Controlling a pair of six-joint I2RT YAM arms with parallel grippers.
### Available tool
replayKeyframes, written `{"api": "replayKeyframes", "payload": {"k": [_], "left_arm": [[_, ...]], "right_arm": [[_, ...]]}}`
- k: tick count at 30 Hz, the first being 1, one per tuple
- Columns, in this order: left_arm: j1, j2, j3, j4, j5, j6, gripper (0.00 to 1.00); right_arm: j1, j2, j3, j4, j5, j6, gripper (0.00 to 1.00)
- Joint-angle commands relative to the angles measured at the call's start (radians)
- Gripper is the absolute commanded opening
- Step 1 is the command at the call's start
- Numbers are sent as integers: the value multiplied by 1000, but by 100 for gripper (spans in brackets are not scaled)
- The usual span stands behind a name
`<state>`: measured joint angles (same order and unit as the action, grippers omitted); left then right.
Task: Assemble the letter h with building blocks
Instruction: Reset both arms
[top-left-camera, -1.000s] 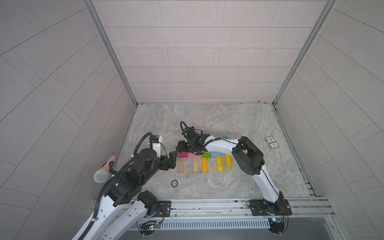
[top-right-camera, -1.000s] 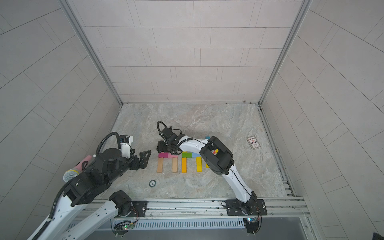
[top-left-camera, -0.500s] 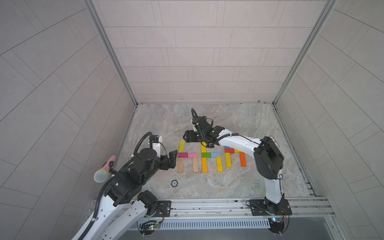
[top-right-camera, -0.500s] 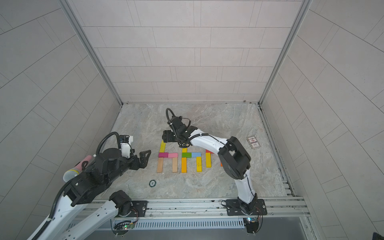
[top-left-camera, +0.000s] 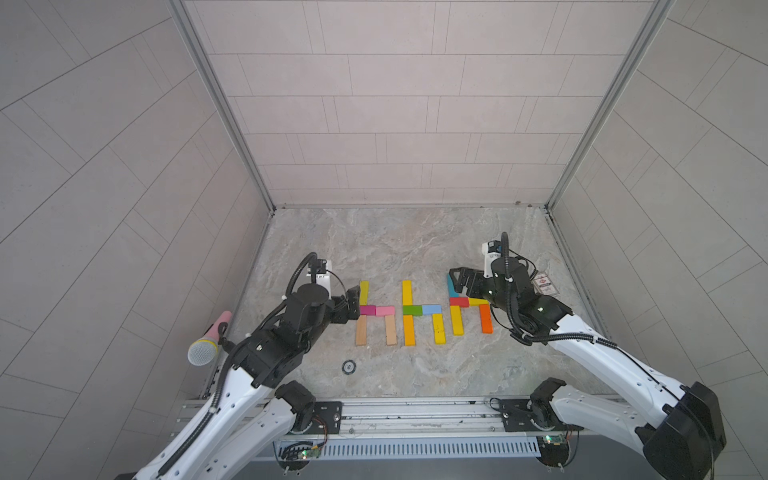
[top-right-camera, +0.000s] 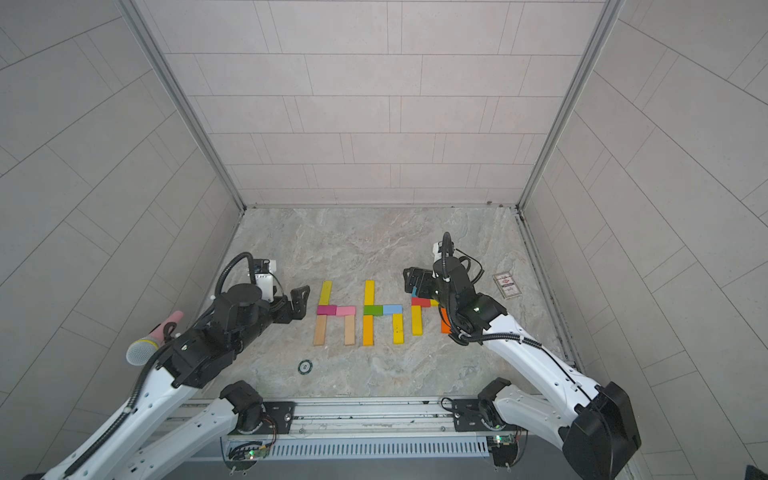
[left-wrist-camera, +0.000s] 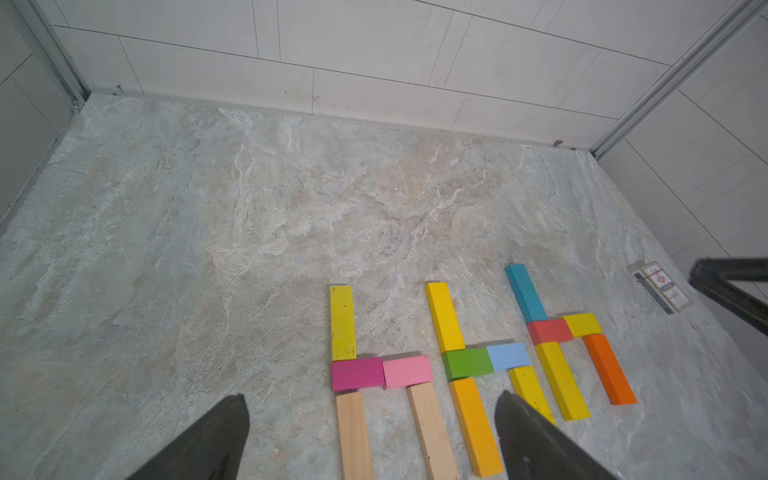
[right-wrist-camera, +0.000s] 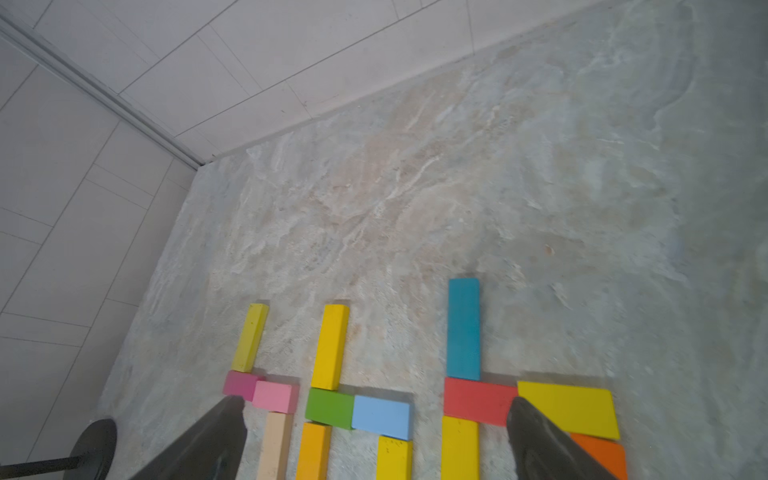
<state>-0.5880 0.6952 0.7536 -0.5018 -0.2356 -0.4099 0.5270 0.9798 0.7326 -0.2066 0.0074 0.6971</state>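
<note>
The marble tabletop (top-left-camera: 395, 249) carries everything. The left gripper (top-left-camera: 352, 309) hangs just beside the left end of the row, jaws apart and empty. The right gripper (top-left-camera: 460, 282) hangs over the right end, jaws wide apart, holding nothing. The blocks (top-left-camera: 411, 309) lie flat across the middle of the tabletop, forming three small h shapes side by side. A card (top-left-camera: 545, 284) lies near the right edge.

The tabletop (top-left-camera: 395, 245) lies open beyond the building blocks (top-left-camera: 411, 309).
</note>
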Motion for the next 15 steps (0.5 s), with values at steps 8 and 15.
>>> {"api": "replayKeyframes", "payload": {"k": [8, 15], "left_arm": [[254, 338, -57, 436, -178, 180, 100], [431, 438, -183, 647, -141, 381, 100]], "right_arm": [[-16, -176, -52, -111, 225, 26, 100], [-75, -148, -36, -188, 258, 48, 100]]}}
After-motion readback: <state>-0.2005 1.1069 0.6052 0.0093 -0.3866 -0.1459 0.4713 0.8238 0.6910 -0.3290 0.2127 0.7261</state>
